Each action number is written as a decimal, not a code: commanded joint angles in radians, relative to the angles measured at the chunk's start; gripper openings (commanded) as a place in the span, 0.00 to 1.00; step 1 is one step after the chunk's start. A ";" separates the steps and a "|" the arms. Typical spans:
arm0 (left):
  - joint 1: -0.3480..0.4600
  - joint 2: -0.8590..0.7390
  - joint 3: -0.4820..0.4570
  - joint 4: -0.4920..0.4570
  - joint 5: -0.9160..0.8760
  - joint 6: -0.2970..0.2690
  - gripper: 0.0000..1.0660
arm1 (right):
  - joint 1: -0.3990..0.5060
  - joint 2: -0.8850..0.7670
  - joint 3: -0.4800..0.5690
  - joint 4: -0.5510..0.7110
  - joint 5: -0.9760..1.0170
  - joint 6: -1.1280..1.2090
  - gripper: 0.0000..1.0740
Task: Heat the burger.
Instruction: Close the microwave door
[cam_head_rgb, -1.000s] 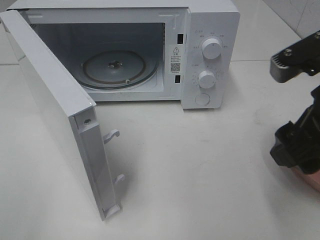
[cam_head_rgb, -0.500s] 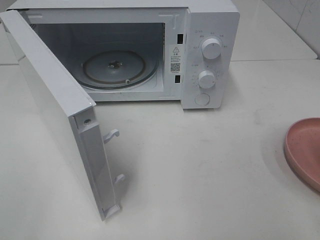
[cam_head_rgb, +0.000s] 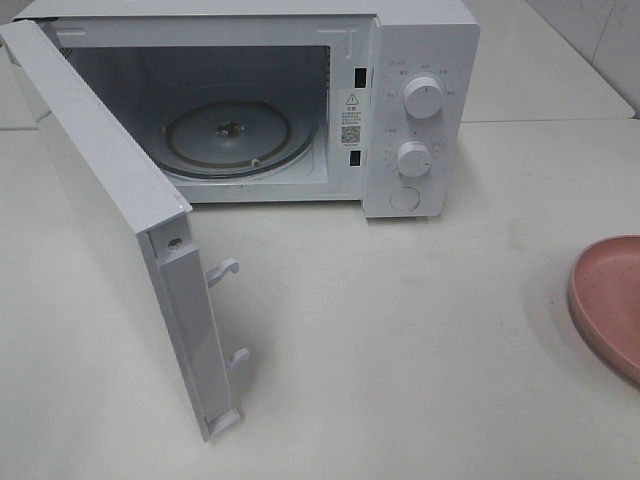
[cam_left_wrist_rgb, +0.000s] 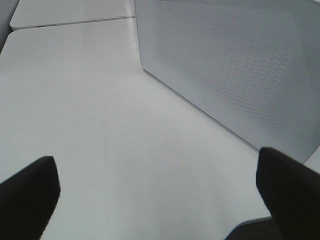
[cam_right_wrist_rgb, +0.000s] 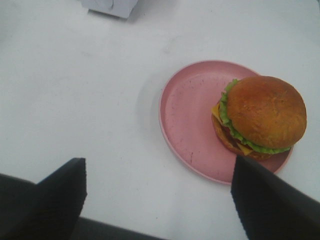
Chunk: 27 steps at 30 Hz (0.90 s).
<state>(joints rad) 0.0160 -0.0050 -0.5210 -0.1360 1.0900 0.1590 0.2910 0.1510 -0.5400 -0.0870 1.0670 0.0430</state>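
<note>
The burger (cam_right_wrist_rgb: 262, 117), brown bun over lettuce and cheese, sits on one side of a round pink plate (cam_right_wrist_rgb: 187, 115) in the right wrist view. My right gripper (cam_right_wrist_rgb: 157, 165) hangs above the table short of the plate, its two dark fingers wide apart with nothing between them, so it is open. Only the plate's edge (cam_head_rgb: 610, 300) shows at the right border of the exterior high view; the burger is out of that view. My left gripper (cam_left_wrist_rgb: 156, 160) is open over bare table, facing the outer face of the microwave door (cam_left_wrist_rgb: 230, 65). Neither arm shows in the exterior high view.
A white microwave (cam_head_rgb: 420, 50) stands at the back of the table with its door (cam_head_rgb: 100, 200) swung wide open towards the front left. A glass turntable (cam_head_rgb: 230, 135) lies inside. Two knobs are on its right panel.
The right arm, at the right edge of the exterior high view a second ago, has drawn out of that view, uncovering the pink plate's edge. The microwave has not moved.
</note>
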 joint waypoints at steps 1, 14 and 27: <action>0.004 -0.006 0.001 -0.007 -0.012 -0.006 0.94 | -0.035 -0.049 0.004 0.013 -0.015 -0.020 0.71; 0.004 -0.006 0.001 -0.007 -0.012 -0.006 0.94 | -0.153 -0.186 0.038 0.027 -0.074 -0.017 0.70; 0.004 -0.006 0.001 -0.007 -0.012 -0.006 0.94 | -0.153 -0.186 0.038 0.027 -0.074 -0.017 0.70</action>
<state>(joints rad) 0.0160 -0.0050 -0.5210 -0.1360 1.0900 0.1590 0.1420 -0.0040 -0.5060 -0.0590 1.0060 0.0340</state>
